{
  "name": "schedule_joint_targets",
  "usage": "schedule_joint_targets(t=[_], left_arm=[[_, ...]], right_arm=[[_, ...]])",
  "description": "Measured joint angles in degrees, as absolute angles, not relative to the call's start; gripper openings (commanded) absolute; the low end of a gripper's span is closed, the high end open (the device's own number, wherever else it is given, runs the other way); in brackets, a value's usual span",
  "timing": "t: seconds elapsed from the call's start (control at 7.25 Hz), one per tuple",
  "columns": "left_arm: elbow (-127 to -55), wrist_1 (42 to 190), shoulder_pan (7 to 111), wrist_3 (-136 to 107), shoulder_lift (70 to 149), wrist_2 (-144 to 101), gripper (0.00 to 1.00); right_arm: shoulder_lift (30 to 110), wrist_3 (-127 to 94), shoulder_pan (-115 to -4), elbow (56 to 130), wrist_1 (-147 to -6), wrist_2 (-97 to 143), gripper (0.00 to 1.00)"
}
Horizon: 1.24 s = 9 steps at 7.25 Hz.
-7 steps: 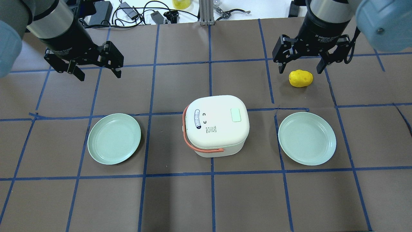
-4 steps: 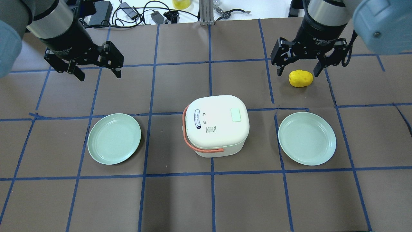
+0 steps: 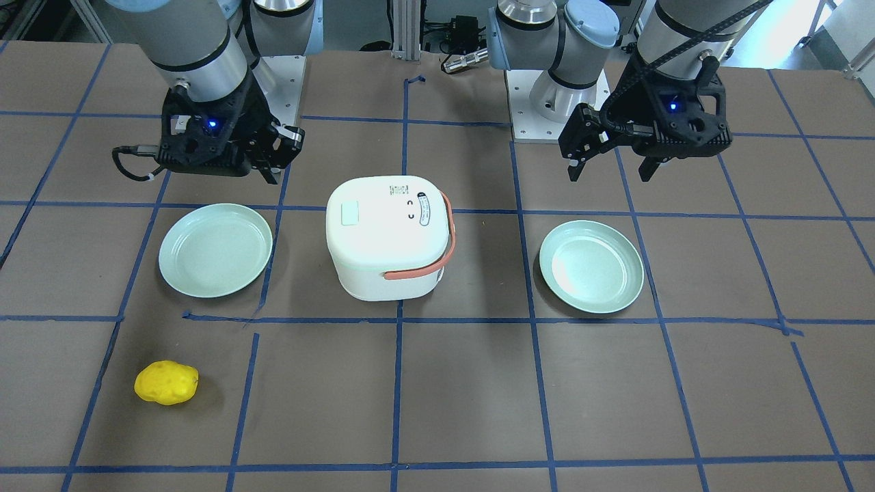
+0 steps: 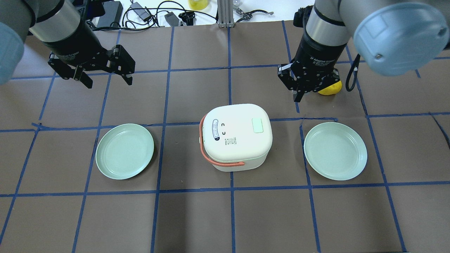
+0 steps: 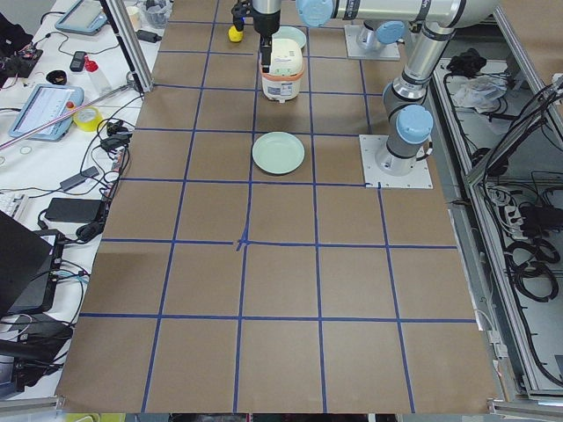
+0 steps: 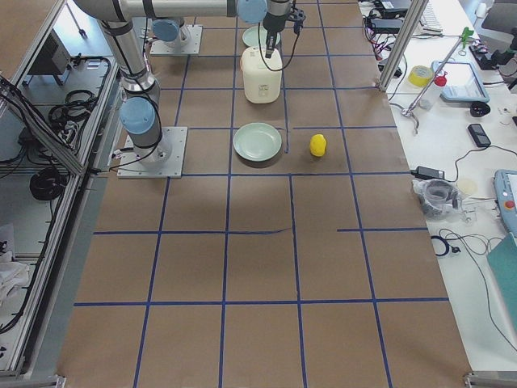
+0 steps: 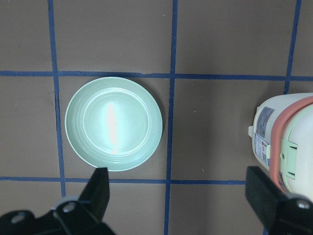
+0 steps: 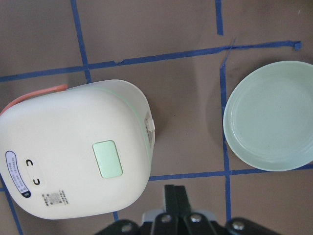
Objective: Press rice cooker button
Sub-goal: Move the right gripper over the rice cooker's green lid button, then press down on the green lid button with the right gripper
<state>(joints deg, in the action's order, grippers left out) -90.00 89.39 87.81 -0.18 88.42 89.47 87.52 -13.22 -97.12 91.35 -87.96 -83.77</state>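
The white rice cooker [image 4: 235,135] with an orange handle stands mid-table, lid closed. Its pale green button [image 4: 257,125] is on the lid's right side and also shows in the right wrist view [image 8: 107,158]. My right gripper [image 4: 298,95] is shut and empty. It hovers beyond the cooker's far right corner, apart from it. In the right wrist view its closed fingers [image 8: 174,196] point between the cooker [image 8: 73,156] and a plate. My left gripper [image 4: 109,83] is open and empty, far left of the cooker.
Two pale green plates lie left [image 4: 124,151] and right [image 4: 335,151] of the cooker. A yellow potato-like object [image 4: 331,90] lies partly hidden behind my right gripper. Cables and tools lie along the far table edge.
My right gripper has shut, turned and moved left toward the cooker, now covering part of the yellow object. The left arm has not moved.
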Motion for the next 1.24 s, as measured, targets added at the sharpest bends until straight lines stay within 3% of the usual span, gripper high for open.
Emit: schedule_joint_targets(t=[1.24], left_arm=[[-90.00,89.38,87.80,-0.20,88.42,89.47,1.00]], right_arm=[[83.62,-16.94,-103.21,98.73,-98.20,-80.83,0.00]])
